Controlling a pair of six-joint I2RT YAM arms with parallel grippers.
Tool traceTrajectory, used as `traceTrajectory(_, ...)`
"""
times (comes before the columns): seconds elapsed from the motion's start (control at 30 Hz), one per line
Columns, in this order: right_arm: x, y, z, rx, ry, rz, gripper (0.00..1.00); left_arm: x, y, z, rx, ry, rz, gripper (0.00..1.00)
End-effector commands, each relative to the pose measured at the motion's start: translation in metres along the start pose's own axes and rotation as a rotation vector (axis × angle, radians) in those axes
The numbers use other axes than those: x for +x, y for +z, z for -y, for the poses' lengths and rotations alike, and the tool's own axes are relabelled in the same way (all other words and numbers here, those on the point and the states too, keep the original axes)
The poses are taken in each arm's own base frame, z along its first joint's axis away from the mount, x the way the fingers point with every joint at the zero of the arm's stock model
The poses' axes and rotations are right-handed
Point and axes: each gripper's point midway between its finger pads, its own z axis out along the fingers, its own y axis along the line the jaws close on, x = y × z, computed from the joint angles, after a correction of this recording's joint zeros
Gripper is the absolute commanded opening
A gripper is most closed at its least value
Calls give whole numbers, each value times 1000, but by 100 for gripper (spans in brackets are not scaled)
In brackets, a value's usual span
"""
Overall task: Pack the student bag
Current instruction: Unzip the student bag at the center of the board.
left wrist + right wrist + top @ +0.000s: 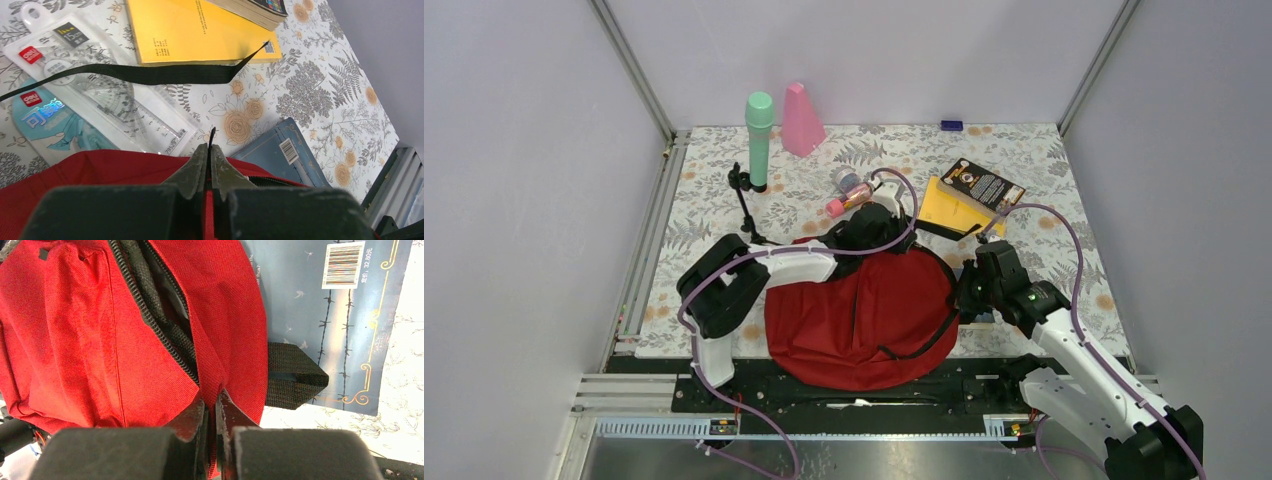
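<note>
the student bag (854, 320) lies flat on the flowery table (1044, 170), right in front of the arm bases. left claw (209, 150) is clenched on its zipper pull at the far edge, with a thin black bit poking out between the tips. right claw (216, 400) is pinching the red fabric beside the parted zipper (150, 325) on the bag's right side.

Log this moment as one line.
left jaws: shut on student bag zipper pull | right jaws: shut on bag fabric beside open zipper | yellow book, blue book, ruler pack: outside bag on table
</note>
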Motion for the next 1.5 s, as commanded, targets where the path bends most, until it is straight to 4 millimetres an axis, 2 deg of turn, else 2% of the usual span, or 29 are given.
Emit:
traceTrajectory(0.0, -2, 0, 6, 30, -2, 22, 0, -40, -12, 3, -15, -45, 150, 0)
traceTrajectory(0.27, -1, 0, 7, 32, -3, 18, 0, -34, -12, -5, -44, -49, 148, 0)
traceTrajectory(0.67, -7, -1, 11, 62, -9, 43, 0, -29, -25, -28, -114, -41, 167, 0)
traceTrajectory(1.17, -17, -6, 15, 82, 24, 111, 0, -36, -37, -59, -217, -72, 231, 0)
traceTrajectory(1.47, -18, -12, 13, 58, 27, 139, 0, -28, -31, -69, -230, -92, 212, 0)
